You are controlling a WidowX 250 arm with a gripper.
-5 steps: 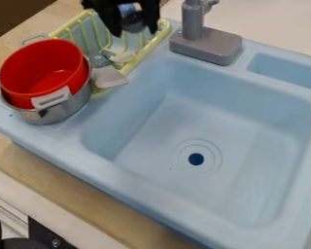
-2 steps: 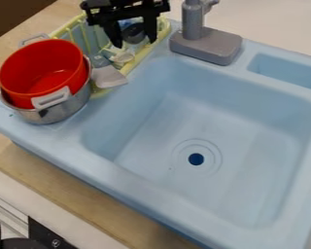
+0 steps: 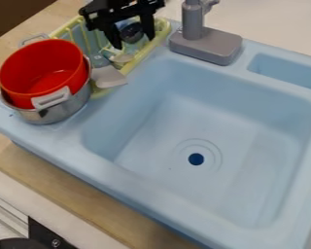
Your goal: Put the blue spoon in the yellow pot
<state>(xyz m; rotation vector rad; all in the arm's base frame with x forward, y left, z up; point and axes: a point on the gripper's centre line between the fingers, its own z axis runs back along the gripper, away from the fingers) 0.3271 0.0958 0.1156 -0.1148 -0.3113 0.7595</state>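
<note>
At 11 o'clock, the black two-finger gripper (image 3: 132, 43) hangs above the pale-yellow plastic dish rack (image 3: 138, 58), jaws spread wide apart.

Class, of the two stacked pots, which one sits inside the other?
The red pot does: its wall rises above the silver metal pot, which surrounds its lower part.

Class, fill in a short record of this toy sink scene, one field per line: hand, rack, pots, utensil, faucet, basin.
Hand: open, fingers pointing down over the rack
Rack: pale yellow, beside the basin
Pots: red pot nested in a metal pot
Utensil: flat, pale grey head at the rack's near end
Faucet: grey, behind the basin
Basin: light blue, dark drain hole
</note>
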